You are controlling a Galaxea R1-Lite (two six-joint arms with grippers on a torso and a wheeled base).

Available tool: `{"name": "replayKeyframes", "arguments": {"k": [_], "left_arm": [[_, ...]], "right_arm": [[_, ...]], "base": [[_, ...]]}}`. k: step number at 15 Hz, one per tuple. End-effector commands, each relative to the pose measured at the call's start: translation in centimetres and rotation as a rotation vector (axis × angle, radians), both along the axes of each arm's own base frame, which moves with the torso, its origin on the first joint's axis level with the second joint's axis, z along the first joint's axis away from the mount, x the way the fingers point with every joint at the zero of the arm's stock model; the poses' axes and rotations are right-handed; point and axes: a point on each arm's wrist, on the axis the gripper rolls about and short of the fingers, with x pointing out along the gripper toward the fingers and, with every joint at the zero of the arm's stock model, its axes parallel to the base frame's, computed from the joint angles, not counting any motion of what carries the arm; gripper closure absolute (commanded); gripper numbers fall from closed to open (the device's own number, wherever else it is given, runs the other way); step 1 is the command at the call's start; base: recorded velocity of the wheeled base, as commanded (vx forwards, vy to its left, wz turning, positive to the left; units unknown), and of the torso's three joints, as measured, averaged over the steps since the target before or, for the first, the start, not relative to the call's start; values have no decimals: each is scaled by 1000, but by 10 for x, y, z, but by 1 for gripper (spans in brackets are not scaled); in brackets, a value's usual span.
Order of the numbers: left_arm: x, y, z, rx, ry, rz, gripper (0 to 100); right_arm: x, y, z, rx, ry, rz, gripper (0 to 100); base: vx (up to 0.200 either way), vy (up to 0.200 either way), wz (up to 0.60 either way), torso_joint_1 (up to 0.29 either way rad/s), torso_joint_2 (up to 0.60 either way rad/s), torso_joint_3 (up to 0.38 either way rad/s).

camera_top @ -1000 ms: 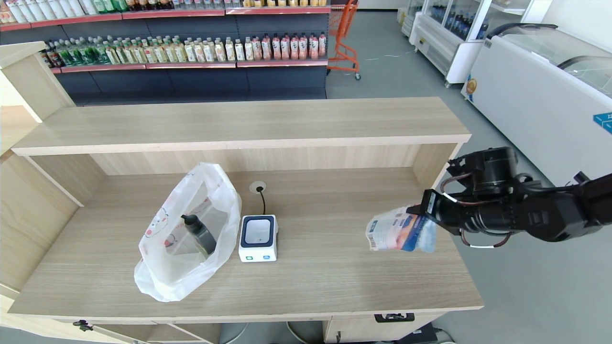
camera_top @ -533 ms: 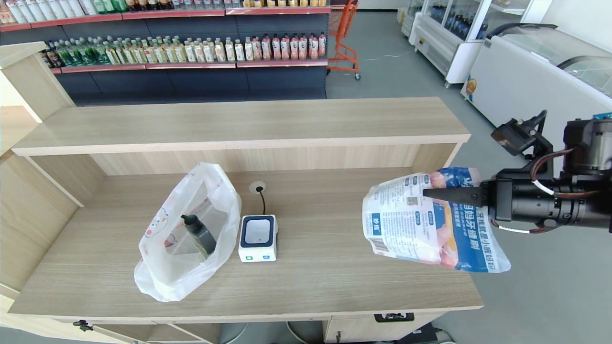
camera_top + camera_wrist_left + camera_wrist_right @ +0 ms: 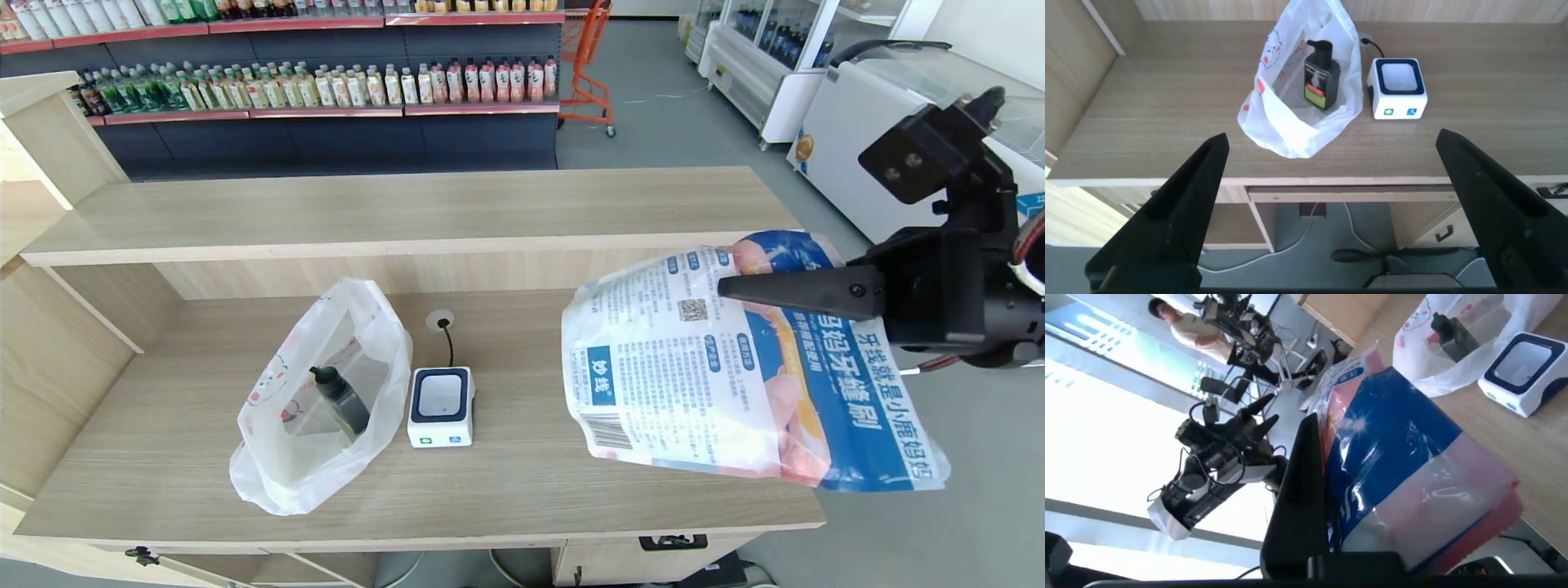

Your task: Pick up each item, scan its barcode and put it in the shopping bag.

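Head view had the right gripper [image 3: 729,287] pinching the floppy pouch [image 3: 694,384] by one edge, so it might've slipped before reaching the scanner [image 3: 441,406].

Wood counter [image 3: 408,208], drink shelves [image 3: 326,112], freezers [image 3: 890,155], grey flr [image 3: 678,131]

A light wooden checkout counter [image 3: 522,482] with a raised back ledge [image 3: 408,208] faces store shelves [image 3: 326,114] lined with bottled drinks. An orange trolley [image 3: 589,69] stands in the aisle, white chest freezers [image 3: 898,163] to the right.
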Motion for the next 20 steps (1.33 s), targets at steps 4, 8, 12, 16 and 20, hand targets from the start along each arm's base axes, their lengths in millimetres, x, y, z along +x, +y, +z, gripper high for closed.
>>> {"name": "replayKeyframes", "arguments": {"k": [4,8,12,16,20], "left_arm": [[0,0,0,-1,-1,0,0],[0,0,0,-1,-1,0,0],[0,0,0,-1,-1,0,0],[0,0,0,-1,-1,0,0],[0,0,0,-1,-1,0,0]], "right_arm": [[-19,3,-3,-1,-3,42,100],[-27,4,-9,-9,19,59,100],[-36,2,-17,-51,118,68,100],[-33,-2,-16,-51,127,45,100],[-33,-4,-17,-49,142,33,100]], "base": [[0,0,0,0,0,0],[0,0,0,0,0,0],[0,0,0,0,0,0],[0,0,0,0,0,0],[0,0,0,0,0,0]]}}
